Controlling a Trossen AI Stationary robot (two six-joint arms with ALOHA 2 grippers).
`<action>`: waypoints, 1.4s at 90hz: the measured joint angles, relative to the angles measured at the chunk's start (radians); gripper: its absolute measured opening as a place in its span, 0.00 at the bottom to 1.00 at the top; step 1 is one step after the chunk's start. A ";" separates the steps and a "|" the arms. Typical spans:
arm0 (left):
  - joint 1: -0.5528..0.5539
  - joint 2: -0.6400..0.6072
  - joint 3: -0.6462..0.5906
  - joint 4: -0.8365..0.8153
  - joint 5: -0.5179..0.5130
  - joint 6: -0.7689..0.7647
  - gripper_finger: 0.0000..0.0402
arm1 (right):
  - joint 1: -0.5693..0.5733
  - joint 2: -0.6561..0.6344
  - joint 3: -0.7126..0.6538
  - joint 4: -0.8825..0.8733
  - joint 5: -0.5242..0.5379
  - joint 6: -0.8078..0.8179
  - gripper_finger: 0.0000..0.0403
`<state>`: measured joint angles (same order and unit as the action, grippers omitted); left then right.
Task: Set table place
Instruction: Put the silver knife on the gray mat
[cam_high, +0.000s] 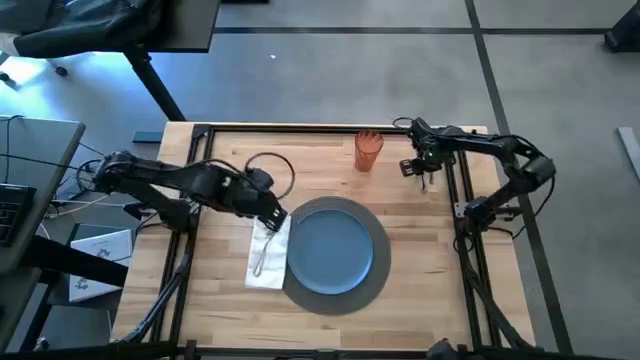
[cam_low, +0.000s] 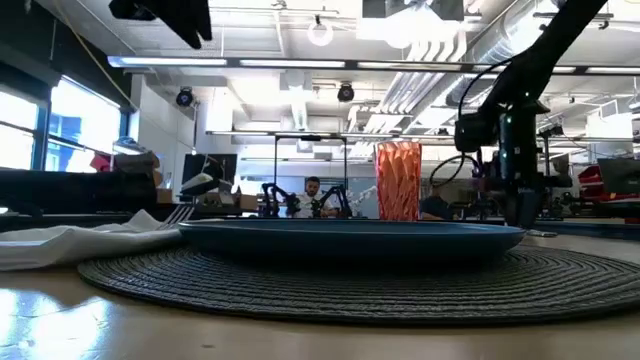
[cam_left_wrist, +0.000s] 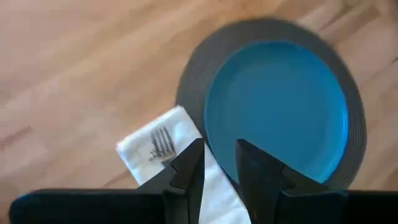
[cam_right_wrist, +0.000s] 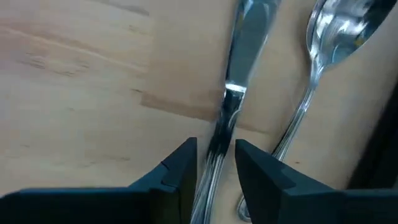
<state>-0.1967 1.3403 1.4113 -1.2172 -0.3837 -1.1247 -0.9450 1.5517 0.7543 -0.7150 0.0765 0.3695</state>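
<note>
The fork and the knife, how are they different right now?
The fork lies on the white napkin beside the blue plate, while the knife lies on bare table wood next to a spoon. The left gripper hovers open above the fork's napkin; the right gripper straddles the knife's handle, fingers open. Both are shiny silver.

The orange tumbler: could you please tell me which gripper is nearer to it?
Right. The right gripper is just beside the orange tumbler, down over the knife. The left gripper is farther off, above the napkin.
</note>
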 joint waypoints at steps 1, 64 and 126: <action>0.002 -0.007 0.000 -0.002 -0.006 0.003 0.19 | 0.000 0.001 0.000 -0.002 -0.003 0.000 0.21; 0.223 -0.297 0.001 0.069 -0.205 0.414 0.19 | 0.501 0.008 -0.043 -0.125 -0.248 0.534 0.00; 0.353 -0.306 0.001 0.176 -0.085 0.816 0.19 | 1.124 -0.108 -0.044 0.301 -0.256 1.278 0.00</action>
<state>0.1567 1.0345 1.4126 -1.0412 -0.4690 -0.3090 0.1786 1.4437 0.7105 -0.4143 -0.1790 1.6480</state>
